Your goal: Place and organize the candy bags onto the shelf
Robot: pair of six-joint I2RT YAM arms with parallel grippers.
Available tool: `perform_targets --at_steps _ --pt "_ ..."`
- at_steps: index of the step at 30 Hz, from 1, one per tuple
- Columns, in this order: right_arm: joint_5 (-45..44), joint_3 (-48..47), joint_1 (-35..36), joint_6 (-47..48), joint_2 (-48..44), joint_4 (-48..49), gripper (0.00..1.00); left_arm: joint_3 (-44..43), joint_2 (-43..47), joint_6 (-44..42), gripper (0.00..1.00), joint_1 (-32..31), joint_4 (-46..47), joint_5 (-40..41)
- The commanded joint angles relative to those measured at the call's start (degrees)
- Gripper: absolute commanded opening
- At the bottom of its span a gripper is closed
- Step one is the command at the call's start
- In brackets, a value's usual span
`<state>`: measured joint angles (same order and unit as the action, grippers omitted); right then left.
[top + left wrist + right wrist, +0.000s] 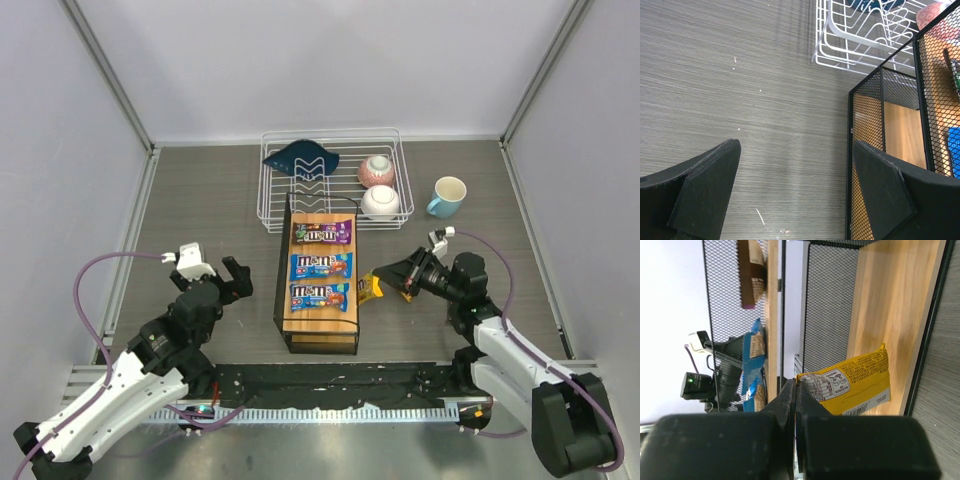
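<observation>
The left gripper (796,150) hangs wide open and empty over the table just left of the shelf (320,320), its arm reaching forward. The shelf's plank top carries the purple candy bag (321,233), the middle blue candy bag (320,265) and the near blue candy bag (320,296). At the shelf's right edge the yellow candy bag (850,385) is pinched in the tightly closed right gripper (795,390), whose arm stretches low to the left.
</observation>
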<state>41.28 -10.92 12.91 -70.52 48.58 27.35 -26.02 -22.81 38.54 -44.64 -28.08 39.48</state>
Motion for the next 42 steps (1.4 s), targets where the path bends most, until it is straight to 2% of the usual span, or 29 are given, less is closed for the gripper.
perform_targets --at_steps 1,13,22,25,28,31,36,42 --pt "-1.81 -1.39 3.08 1.09 2.13 5.16 0.01 -0.79 -0.39 -0.4 1.0 -0.27 1.88 0.77" --pt "-3.57 0.72 6.16 -0.14 7.14 9.03 0.01 -0.52 -0.31 -0.4 1.0 -0.27 1.88 1.03" --pt "-4.19 1.43 6.43 3.1 8.11 4.12 0.01 -0.44 -0.4 -0.4 1.0 -0.27 1.71 1.03" --pt "-5.33 0.29 6.43 7.13 6.01 -2.28 0.01 -0.52 -0.31 -0.4 1.0 -0.27 1.71 1.03" --pt "-8.13 -1.91 6.52 12.84 3.11 -14.91 0.01 -0.52 -0.39 -0.4 0.99 -0.27 1.71 1.03" --pt "-11.29 -3.49 6.52 16.45 0.3 -22.05 0.01 -0.52 -0.66 -0.4 1.0 -0.27 1.8 0.95" --pt "-15.52 -4.02 7.92 18.49 -1.03 -26.65 0.01 -0.52 -0.83 -0.4 1.0 -0.27 1.8 0.77" --pt "-22.28 -4.9 14.68 18.23 0.9 -27.0 0.01 -0.52 -0.83 -0.4 1.0 -0.18 1.8 0.77"
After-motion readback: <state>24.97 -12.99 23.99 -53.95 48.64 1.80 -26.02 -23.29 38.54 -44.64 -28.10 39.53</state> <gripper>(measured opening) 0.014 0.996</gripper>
